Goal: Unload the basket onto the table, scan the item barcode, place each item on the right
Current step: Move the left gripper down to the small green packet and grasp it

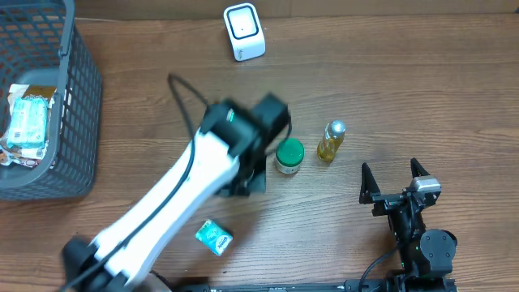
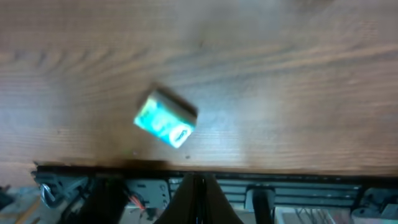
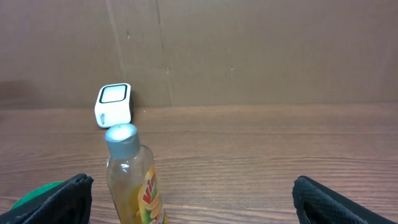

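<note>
teal packet (image 1: pixel 213 237) loose on bench (image 1: pixel 405 81) front, ungripped | scanner (image 1: pixel 243 31) at far edge, face upturned for presenting codes | left pincer (image 2: pixel 199 185) closed on nothing, raised over bench | right pincer (image 1: pixel 396 180) wide open, idle near bottle (image 1: pixel 330 142)

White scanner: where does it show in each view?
Overhead: white scanner top centre, up-left of the silver-capped bottle.
Left wrist: not in it.
Right wrist: white scanner left of centre, behind the silver-capped bottle.
Shared landmark: the silver-capped bottle.
</note>
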Action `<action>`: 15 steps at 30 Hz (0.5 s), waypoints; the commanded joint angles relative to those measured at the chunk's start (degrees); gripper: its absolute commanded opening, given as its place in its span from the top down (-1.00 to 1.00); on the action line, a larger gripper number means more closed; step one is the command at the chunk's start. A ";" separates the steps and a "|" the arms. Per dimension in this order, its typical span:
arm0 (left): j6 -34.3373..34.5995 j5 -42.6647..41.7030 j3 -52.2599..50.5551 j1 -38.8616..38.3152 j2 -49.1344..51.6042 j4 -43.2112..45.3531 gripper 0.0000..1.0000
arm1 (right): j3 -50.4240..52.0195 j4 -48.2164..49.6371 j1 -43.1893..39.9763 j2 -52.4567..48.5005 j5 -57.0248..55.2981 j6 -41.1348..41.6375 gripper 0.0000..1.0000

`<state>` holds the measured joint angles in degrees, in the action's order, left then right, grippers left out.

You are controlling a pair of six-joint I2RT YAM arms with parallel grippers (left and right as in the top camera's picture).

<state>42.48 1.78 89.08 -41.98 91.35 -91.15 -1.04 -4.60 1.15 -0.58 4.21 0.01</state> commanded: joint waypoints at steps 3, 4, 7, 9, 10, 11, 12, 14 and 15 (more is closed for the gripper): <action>12.09 -4.33 -18.51 -3.72 -9.40 6.29 0.91 | 0.59 0.17 -0.26 0.42 -0.24 0.13 -1.00; 12.52 -5.42 -21.35 -3.80 -10.08 7.52 0.91 | 0.59 0.17 -0.26 0.42 -0.24 0.13 -1.00; 15.41 -6.27 -30.67 -3.76 -10.80 11.72 0.90 | 0.59 0.17 -0.26 0.42 -0.24 0.13 -1.00; 16.17 -6.27 -35.60 -3.39 -10.73 15.47 0.91 | 0.59 0.17 -0.26 0.42 -0.24 0.13 -1.00; 16.59 -6.29 -37.64 -2.99 -10.73 17.29 0.91 | 0.59 0.17 -0.26 0.42 -0.24 0.13 -1.00; 16.83 -6.29 -39.23 -2.54 -10.73 18.86 0.91 | 0.59 0.17 -0.26 0.42 -0.24 0.13 -1.00; 16.87 -6.29 -40.59 -1.92 -10.73 20.22 0.91 | 0.59 0.17 -0.26 0.42 -0.24 0.13 -1.00; 16.87 -5.35 -42.47 -0.61 -10.73 21.77 0.91 | 0.59 0.17 -0.26 0.42 -0.24 0.13 -1.00; 16.87 -4.11 -43.28 0.00 -10.73 22.49 0.91 | 0.59 0.17 -0.26 0.42 -0.24 0.13 -1.00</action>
<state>57.10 -3.84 47.94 -43.75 81.01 -69.84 -1.04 -4.58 1.15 -0.58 4.23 0.03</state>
